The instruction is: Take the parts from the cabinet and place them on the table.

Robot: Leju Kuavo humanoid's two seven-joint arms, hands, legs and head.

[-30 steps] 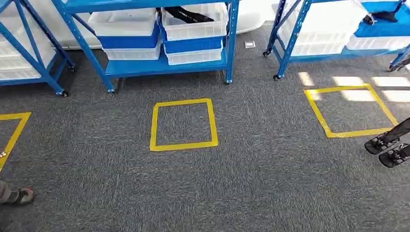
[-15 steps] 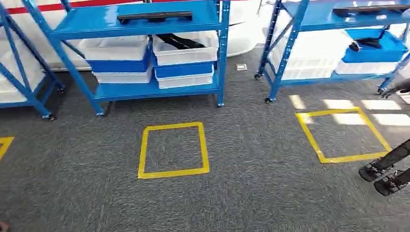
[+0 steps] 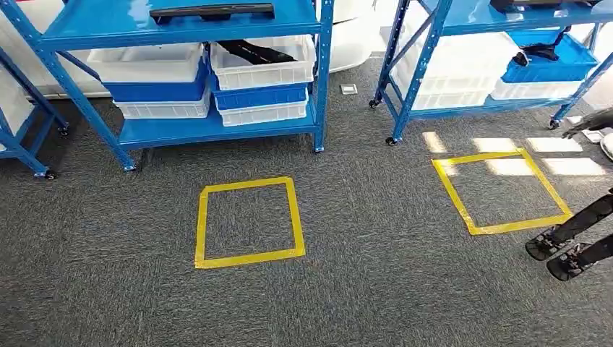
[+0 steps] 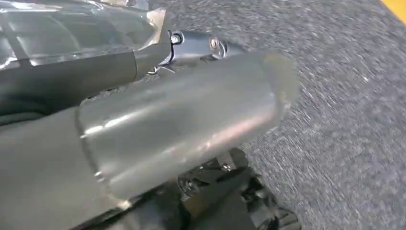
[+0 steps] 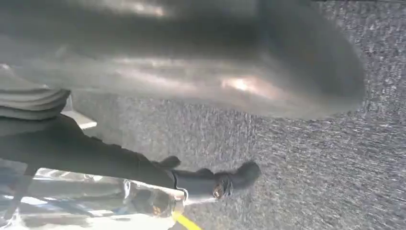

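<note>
Grey short-pile carpet covers the whole floor seen from the head view. Two squares of yellow tape are stuck to it: one yellow square lies in front of the nearer blue cabinet, and a second yellow square lies in front of the right blue cabinet, with patches of sunlight across its far edge. Both cabinets are open steel racks on castors. On the low shelf of the nearer one, white and blue bins are stacked in two piles; the open white bin holds a long black part. Another long black part lies flat on the shelf above. The right rack carries white and blue bins, and a blue bin there holds a dark part, too small to make out. At the right edge, two dark wheeled feet of some stand rest on the carpet.

From the left wrist view, blurred grey carpet passes behind the robot's own silver and dark body parts; whether the left hand is spread or closed cannot be told.

From the right wrist view, the same carpet appears, with a sliver of yellow tape at the edge. The right hand's state cannot be told either.
</note>
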